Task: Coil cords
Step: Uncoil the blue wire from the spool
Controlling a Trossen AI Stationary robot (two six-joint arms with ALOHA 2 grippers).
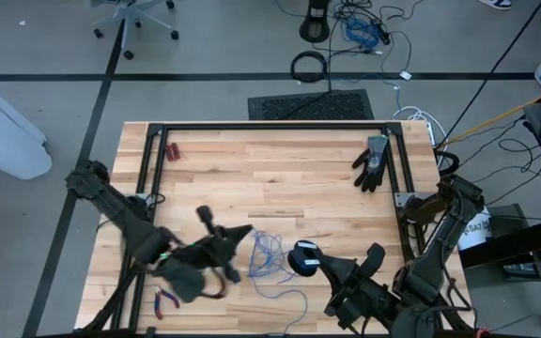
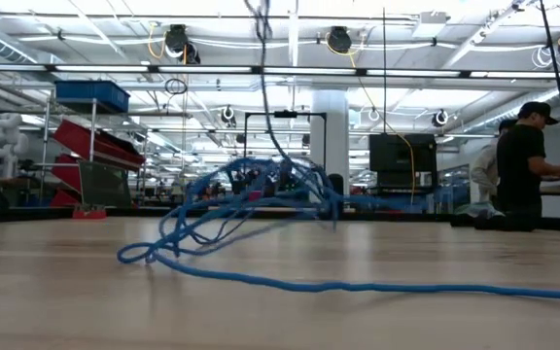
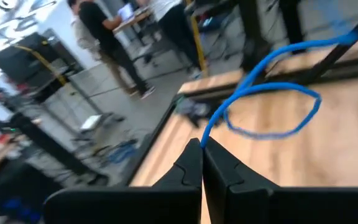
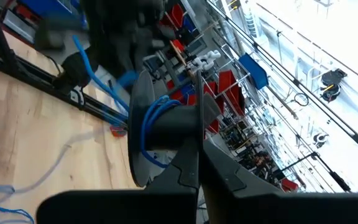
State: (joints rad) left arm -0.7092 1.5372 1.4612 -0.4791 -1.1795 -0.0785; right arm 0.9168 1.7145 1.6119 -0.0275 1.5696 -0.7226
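The left tool is clamped on the blue cord, lifting it above the table. The right tool, fingers together, grips a black spool wound with cord.

A tangled blue cord lies looped on the wooden surface, one strand rising upward; a person stands beyond.
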